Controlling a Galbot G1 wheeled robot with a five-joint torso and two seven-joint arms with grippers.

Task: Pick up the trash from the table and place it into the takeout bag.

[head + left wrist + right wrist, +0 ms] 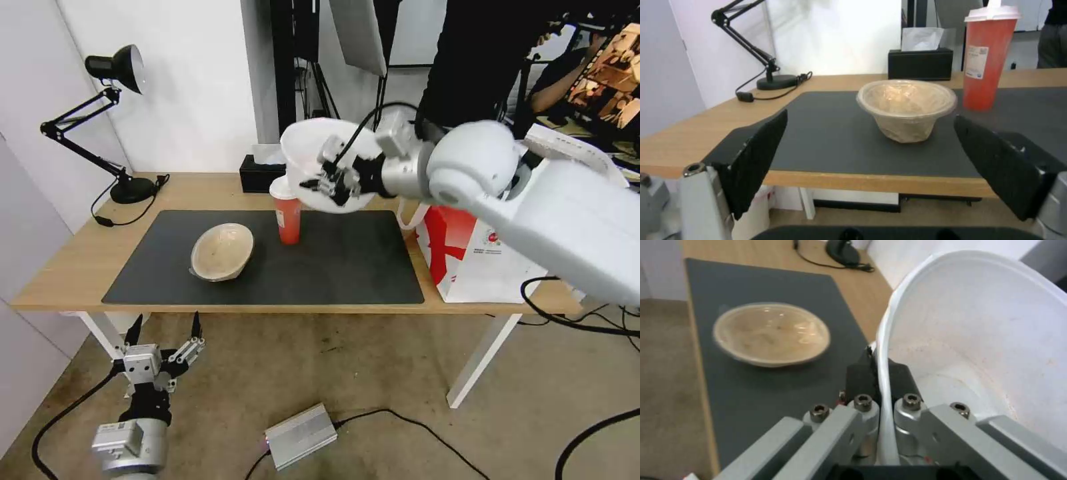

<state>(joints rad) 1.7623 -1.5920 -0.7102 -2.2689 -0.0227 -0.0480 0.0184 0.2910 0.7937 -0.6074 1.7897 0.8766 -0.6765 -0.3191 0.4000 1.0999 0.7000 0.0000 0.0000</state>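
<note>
Left gripper (pixel 167 333): we see it parked below the bench (pixel 80 253) edge, fingers spread wide, empty.
Beige bowl (pixel 222 251): on the mat, red cup (pixel 288 217) behind.
Right gripper (pixel 333 179): pinches the white bowl (pixel 313 143) rim, lifted.
Next, we judge: carry right to the takeout bag (pixel 467 257).

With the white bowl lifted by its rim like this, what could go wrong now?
1. The right gripper pinches only the thin rim of the white bowl, which hangs tilted; it may slip or flex out of the jaws.
2. The bowl hangs just above the red cup; a low swing toward the takeout bag might knock it over.
3. Reddish residue inside the bowl may drip onto the mat.
</note>
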